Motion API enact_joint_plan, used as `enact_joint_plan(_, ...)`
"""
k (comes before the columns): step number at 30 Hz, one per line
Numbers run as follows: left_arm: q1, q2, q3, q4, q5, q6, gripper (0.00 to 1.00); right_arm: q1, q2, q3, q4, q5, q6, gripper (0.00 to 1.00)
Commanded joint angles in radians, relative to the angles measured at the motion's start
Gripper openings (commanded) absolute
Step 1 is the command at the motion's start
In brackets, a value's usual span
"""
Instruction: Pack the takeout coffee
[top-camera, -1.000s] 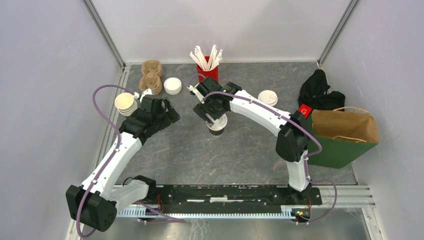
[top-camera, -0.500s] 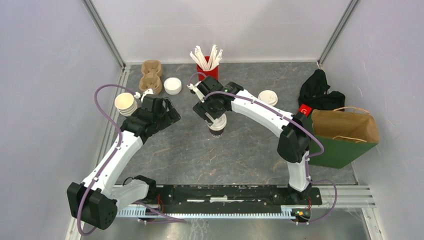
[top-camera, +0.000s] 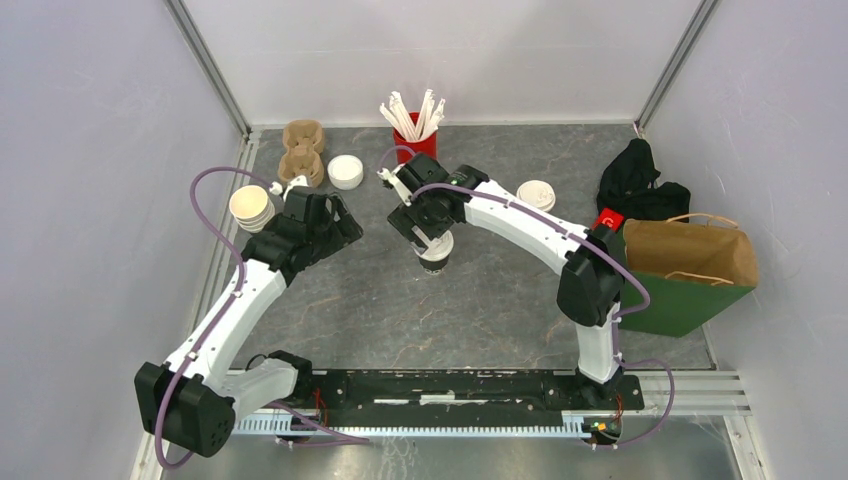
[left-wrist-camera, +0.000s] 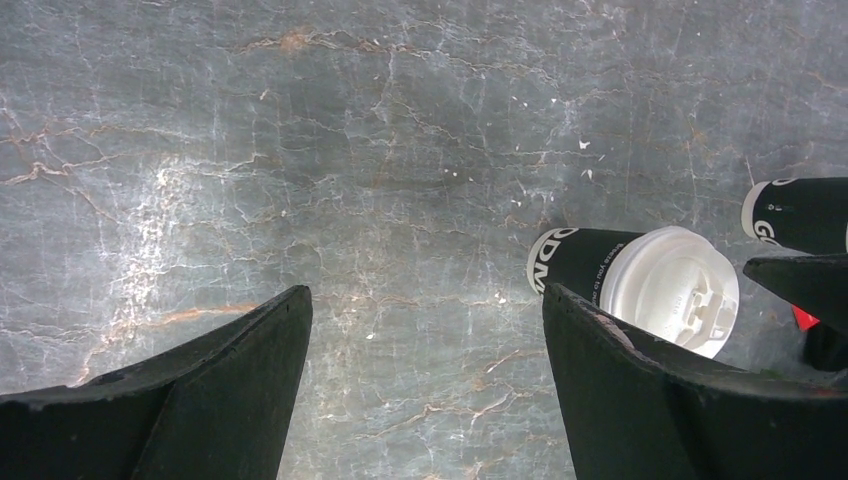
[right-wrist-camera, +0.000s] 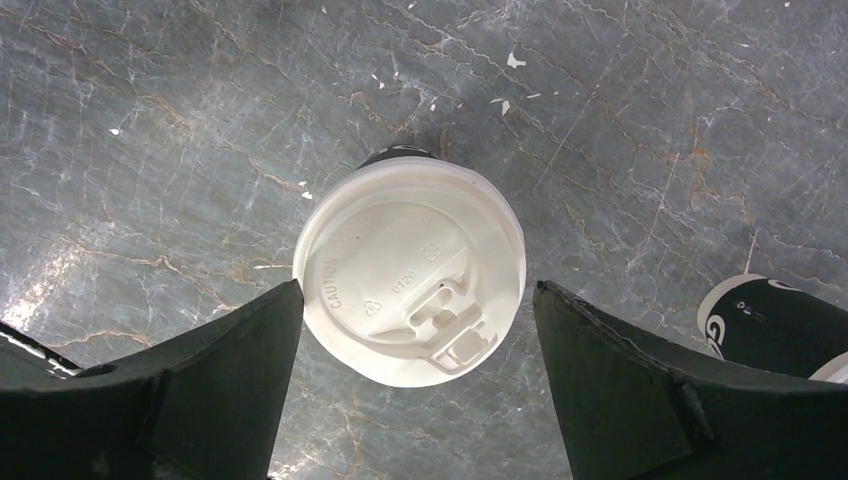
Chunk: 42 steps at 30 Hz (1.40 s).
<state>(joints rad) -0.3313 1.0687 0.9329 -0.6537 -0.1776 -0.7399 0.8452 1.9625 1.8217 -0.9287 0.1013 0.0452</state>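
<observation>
Overhead view of a grey veined desk (top-camera: 480, 290) with two white robot arms reaching in from its near edge. At the far left stands a stack of lidless paper cups (top-camera: 250, 208). Brown pulp cup carriers (top-camera: 303, 152) and a stack of white lids (top-camera: 346, 172) sit just beyond it to the right. The left pincer (left-wrist-camera: 425, 300) hovers near these, fingers spread wide, with only bare desk between them. At the far middle, a red holder (top-camera: 420, 148) stands full of white straws (top-camera: 412, 112). Nearer, in the middle of the desk, the first takeout coffee cup (top-camera: 434, 258) stands upright, black with a white sip lid. The right pincer (right-wrist-camera: 417, 292) hangs directly above it, spread, one finger on each side of the lid; whether they touch it cannot be told. The second takeout coffee cup (top-camera: 536, 194) stands upright farther right, apart from the first. At the right edge lie a black cloth (top-camera: 640, 175) and a green and brown paper bag (top-camera: 690, 265).
</observation>
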Motion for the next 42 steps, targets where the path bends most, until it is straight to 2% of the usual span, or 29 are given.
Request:
enact_joint_plan(1, 0.003, 0.009, 0.035, 0.063, 0.071, 0.059, 0.92, -0.014, -0.059, 0.05, -0.009, -0.018, 0.03, 0.92)
enact_joint_plan(4, 0.003, 0.049, 0.028, 0.15, 0.285, 0.087, 0.92, -0.038, -0.112, 0.062, -0.016, -0.071, 0.042, 0.95)
enact_joint_plan(7, 0.003, 0.108, 0.036, 0.244, 0.485, 0.086, 0.92, -0.115, -0.199, -0.026, 0.046, -0.198, 0.058, 0.95)
enact_joint_plan(9, 0.001, 0.153, 0.045, 0.291, 0.588, 0.072, 0.91, -0.201, -0.288, -0.188, 0.17, -0.359, 0.086, 0.93)
enact_joint_plan(13, -0.004, 0.256, 0.04, 0.376, 0.72, 0.002, 0.86, -0.363, -0.401, -0.532, 0.554, -0.776, 0.251, 0.89)
enact_joint_plan(15, -0.005, 0.307, 0.038, 0.407, 0.758, -0.037, 0.82, -0.395, -0.415, -0.629, 0.708, -0.896, 0.328, 0.88)
enact_joint_plan(23, -0.013, 0.443, 0.062, 0.441, 0.773, -0.107, 0.77, -0.464, -0.358, -0.743, 0.817, -0.925, 0.393, 0.89)
enact_joint_plan(31, -0.052, 0.504, 0.095, 0.423, 0.721, -0.118, 0.65, -0.467, -0.302, -0.765, 0.878, -0.966, 0.423, 0.84)
enact_joint_plan(42, -0.068, 0.48, 0.007, 0.373, 0.596, -0.103, 0.49, -0.463, -0.223, -0.827, 0.861, -0.893, 0.342, 0.65)
